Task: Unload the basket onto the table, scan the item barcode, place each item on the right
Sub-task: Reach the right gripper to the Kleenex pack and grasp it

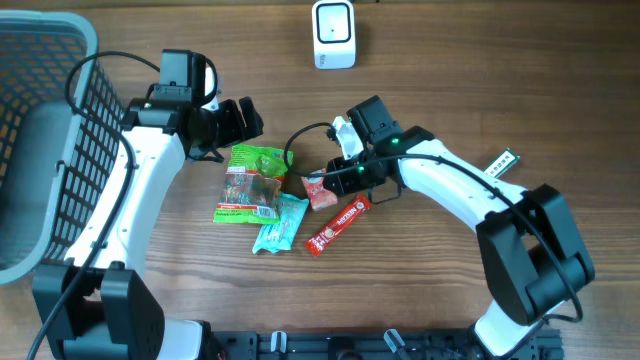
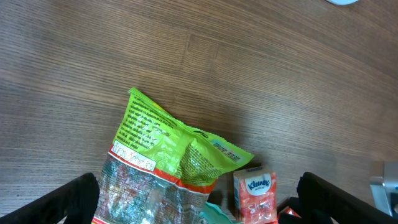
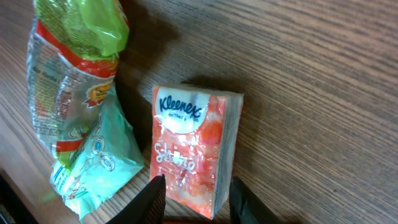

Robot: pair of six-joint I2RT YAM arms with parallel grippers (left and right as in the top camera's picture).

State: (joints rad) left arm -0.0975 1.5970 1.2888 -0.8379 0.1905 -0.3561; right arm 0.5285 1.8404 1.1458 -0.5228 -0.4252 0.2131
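The item is an orange-red Kleenex tissue pack (image 3: 196, 140), lying flat on the wooden table among other packets (image 1: 319, 190). My right gripper (image 3: 196, 199) is down over the pack's near end, one dark finger against each long side, closing on it. The pack still rests on the table. The white barcode scanner (image 1: 333, 33) stands at the far edge, well beyond the pack. My left gripper (image 1: 240, 118) hovers open above the top of the green snack bag (image 2: 168, 162). Its fingers are spread wide with nothing between them. In the left wrist view the tissue pack (image 2: 255, 193) shows at lower right.
A teal packet (image 1: 280, 222) and a red bar (image 1: 338, 225) lie beside the tissue pack, with the green bag (image 1: 250, 182) to their left. A grey wire basket (image 1: 40, 60) fills the left side. A small green-and-white strip (image 1: 503, 163) lies at the right.
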